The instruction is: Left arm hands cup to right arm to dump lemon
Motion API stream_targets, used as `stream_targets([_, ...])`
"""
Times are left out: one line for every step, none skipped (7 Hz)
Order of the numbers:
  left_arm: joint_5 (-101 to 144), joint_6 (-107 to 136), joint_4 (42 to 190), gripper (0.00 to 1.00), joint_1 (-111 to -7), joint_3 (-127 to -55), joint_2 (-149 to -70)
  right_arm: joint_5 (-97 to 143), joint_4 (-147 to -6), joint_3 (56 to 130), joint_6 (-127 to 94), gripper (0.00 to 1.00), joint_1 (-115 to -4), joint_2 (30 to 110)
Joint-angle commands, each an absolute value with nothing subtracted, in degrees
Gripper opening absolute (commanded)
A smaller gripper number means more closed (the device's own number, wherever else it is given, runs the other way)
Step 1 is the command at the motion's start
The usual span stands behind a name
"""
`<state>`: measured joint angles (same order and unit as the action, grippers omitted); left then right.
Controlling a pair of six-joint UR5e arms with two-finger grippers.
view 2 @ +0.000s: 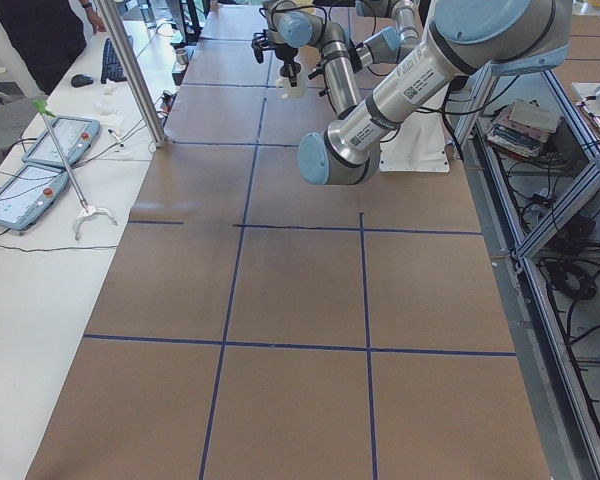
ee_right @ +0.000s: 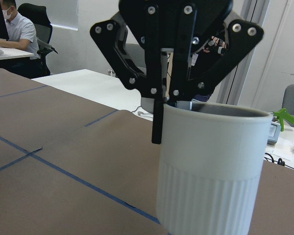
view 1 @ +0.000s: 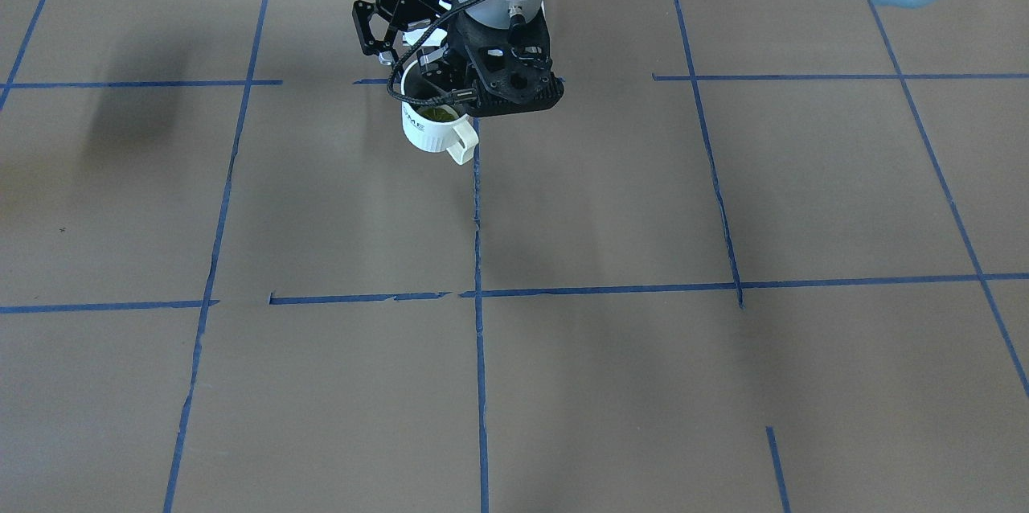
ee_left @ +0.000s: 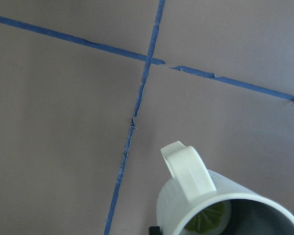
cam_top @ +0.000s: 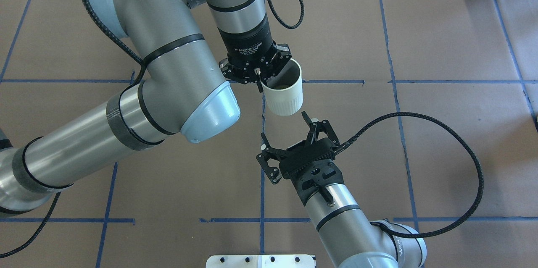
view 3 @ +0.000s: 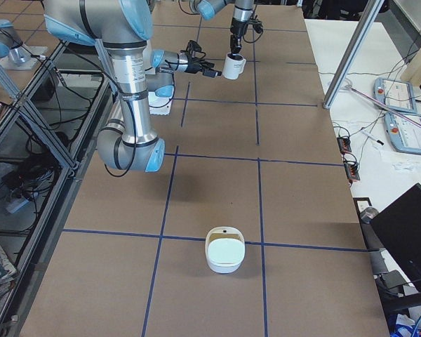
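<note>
The black two-finger left end effector [cam_top: 265, 80] was pinched shut on the rim of the small white ribbed mug [cam_top: 286, 95], one finger inside and one down the outer wall. The mug hung from it, apparently clear of the brown paper-covered bench [cam_top: 441, 133]. A yellow-green lemon slice [ee_left: 206, 220] lay in its grey bottom. The black linkage-fingered right end effector [cam_top: 282, 125] stood spread wide and empty, pointed at the mug's body and just short of it.

The main risk, as I judged it, was that thin rim pinch. A nudge from the right fingers could swing or tilt the mug and spill the slice early, and so could a release before the right grasp was firm. The left outer finger [ee_right: 157, 122] ran down the wall facing the right end effector, so a high approach could clash there; the ribbed lower band looked safer. The loop handle [ee_left: 186, 169] pointed away from it.

Room was tight on one side only, where the grey tubular left arm [cam_top: 168, 91] bulked near the right end effector's left. To its right the bench ran wide, and a white rounded tub [view 3: 224, 254] sat well apart from it that way
</note>
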<state>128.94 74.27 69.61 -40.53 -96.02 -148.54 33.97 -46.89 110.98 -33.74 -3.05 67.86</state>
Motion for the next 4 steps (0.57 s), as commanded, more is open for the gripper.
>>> stream_targets([128.85,74.00,68.21,0.00,-39.73,-98.59,-147.06,33.84,-46.14,110.83,-33.31,0.99,-2.99,67.68])
stream_targets([128.85,73.92,68.20,0.00,-38.68,-101.92,-144.17,33.84,-44.05,110.74,-33.31,0.99,-3.25,67.94])
stream_targets([128.85,73.92,68.20,0.00,-38.15,-102.04,-144.05,33.75,-43.42,110.66,-33.31,0.99,-3.43,67.59])
stream_targets([128.85,73.92,68.20,0.00,-38.06,-102.13,-144.14,33.75,-43.42,110.65,-33.31,0.99,-3.43,67.50])
